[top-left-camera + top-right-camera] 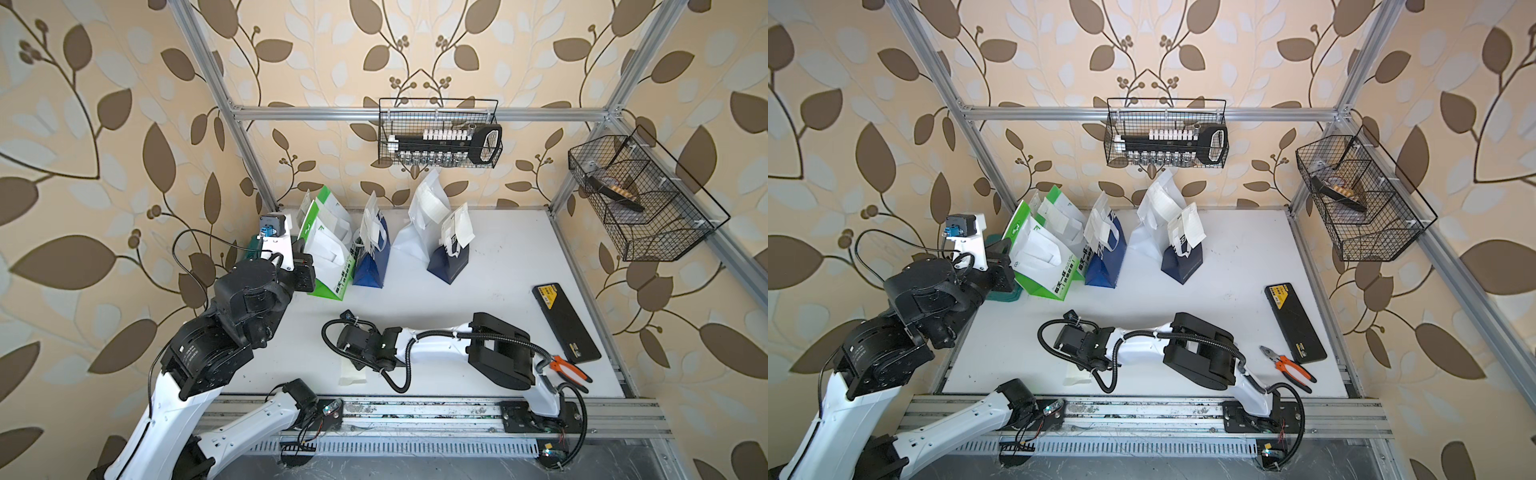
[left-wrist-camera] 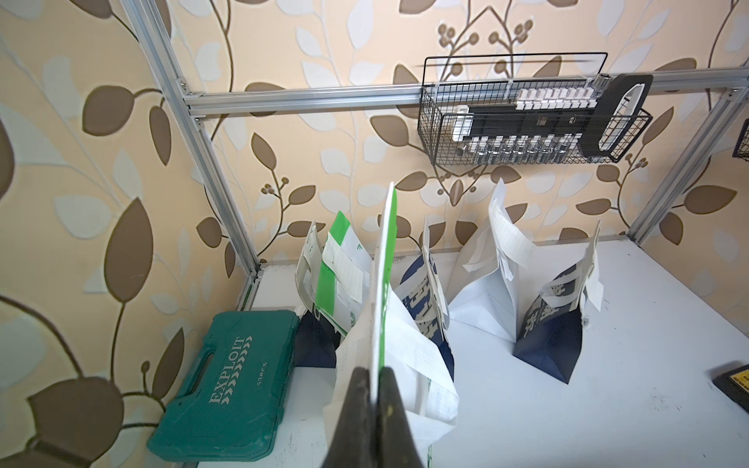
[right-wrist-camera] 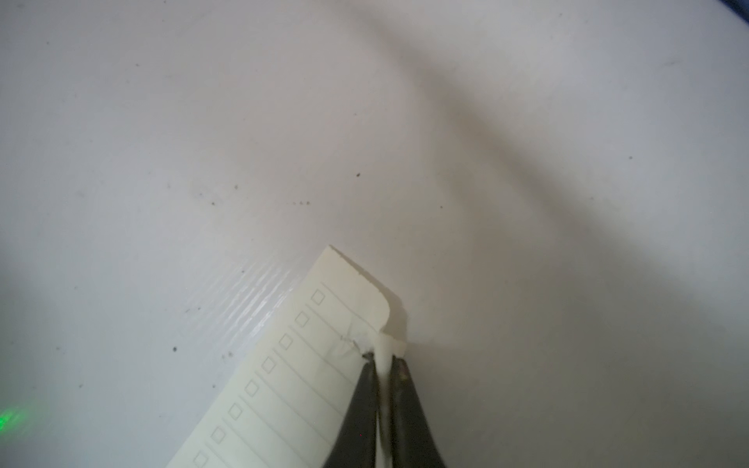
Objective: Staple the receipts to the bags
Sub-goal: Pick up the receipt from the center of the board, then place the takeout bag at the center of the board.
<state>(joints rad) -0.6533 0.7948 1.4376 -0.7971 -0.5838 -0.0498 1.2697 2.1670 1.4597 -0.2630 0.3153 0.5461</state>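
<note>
Right wrist view: right gripper (image 3: 381, 358) has its fingers pressed together on a pucker of cream paper, pinching the receipt (image 3: 308, 364) at its long edge, close to one short end; rest of the slip lies flat on the white table (image 3: 202, 142); its long axis runs back alongside the fingers toward the wrist; printed lines and small boxes face up.

In a top view the same receipt (image 1: 353, 372) shows as a pale slip at the front of the table, partly under the right wrist; right arm is plainly the nearer one.

Left wrist view: left gripper (image 2: 377, 370) is closed tight on the upright edge of the front green-and-white bag (image 2: 383, 283); that bag is held up off the table at the back left, just beside the teal tool case (image 2: 231, 385).

Other bags in the back row, blue bag (image 1: 372, 257), white bag (image 1: 419, 224), navy bag (image 1: 451, 257), each seem to carry a slip near the top; whether stapled cannot be told.

Key relation: held bag lies away from the robot and to the left of the pinched receipt, well apart; judged next move is to lift the slip and carry it that way, short end leading to the bag's top edge.

Risk, judged: thin paper gripped at one edge may droop or tear.
</note>
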